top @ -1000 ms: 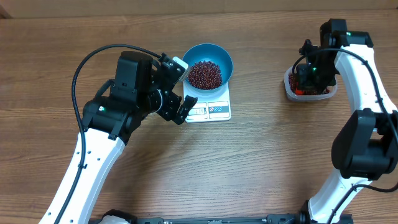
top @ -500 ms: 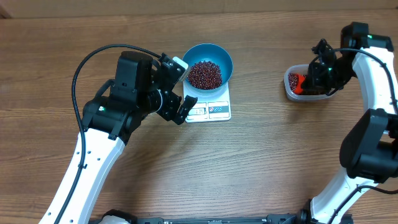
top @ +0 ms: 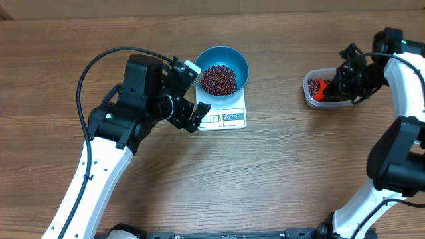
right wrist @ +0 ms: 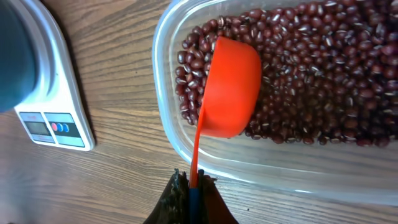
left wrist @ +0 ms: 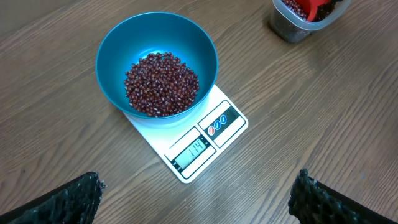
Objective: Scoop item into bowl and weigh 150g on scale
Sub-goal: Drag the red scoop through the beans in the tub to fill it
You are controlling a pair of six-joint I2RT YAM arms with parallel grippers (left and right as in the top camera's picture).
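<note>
Sitting on the white scale (left wrist: 200, 148), the blue bowl (left wrist: 112, 57) holds a heap of dark red beans (left wrist: 161, 84). The left fingers (left wrist: 74, 200) are spread wide apart near the scale, holding nothing. The right fingers (right wrist: 180, 200) are shut tight on the handle of an orange scoop (right wrist: 229, 87). Its cup rests on more beans in a clear tub (right wrist: 163, 115), well apart from the bowl on the counter (top: 265, 172).
</note>
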